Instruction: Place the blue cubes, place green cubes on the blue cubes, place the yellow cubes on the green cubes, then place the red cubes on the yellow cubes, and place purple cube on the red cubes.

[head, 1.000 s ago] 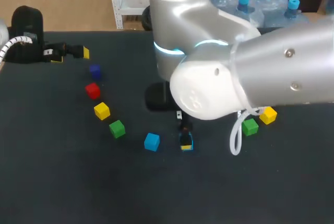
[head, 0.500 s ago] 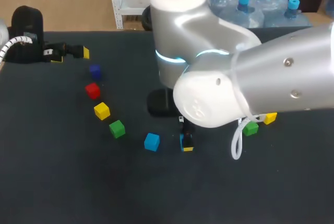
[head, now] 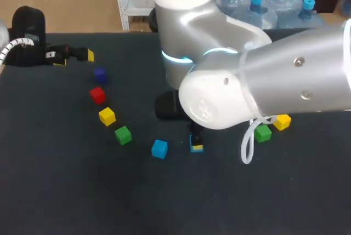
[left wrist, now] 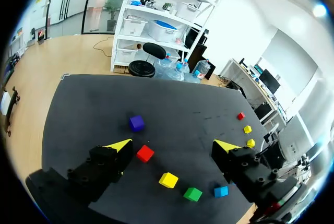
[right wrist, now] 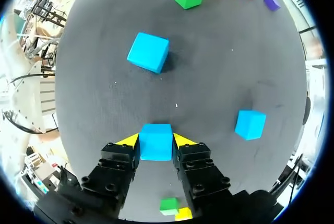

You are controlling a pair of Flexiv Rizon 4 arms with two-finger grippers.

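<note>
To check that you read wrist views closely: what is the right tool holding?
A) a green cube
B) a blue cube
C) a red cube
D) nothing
B: in the right wrist view, a blue cube sits in the right tool, touched from both sides.

Plainly a robotics lab - told by the black table with 2 robot arms at it: the left arm by the table's far left corner, the silver right arm reaching over its middle. Small coloured cubes strewn across the table - nothing domestic.
</note>
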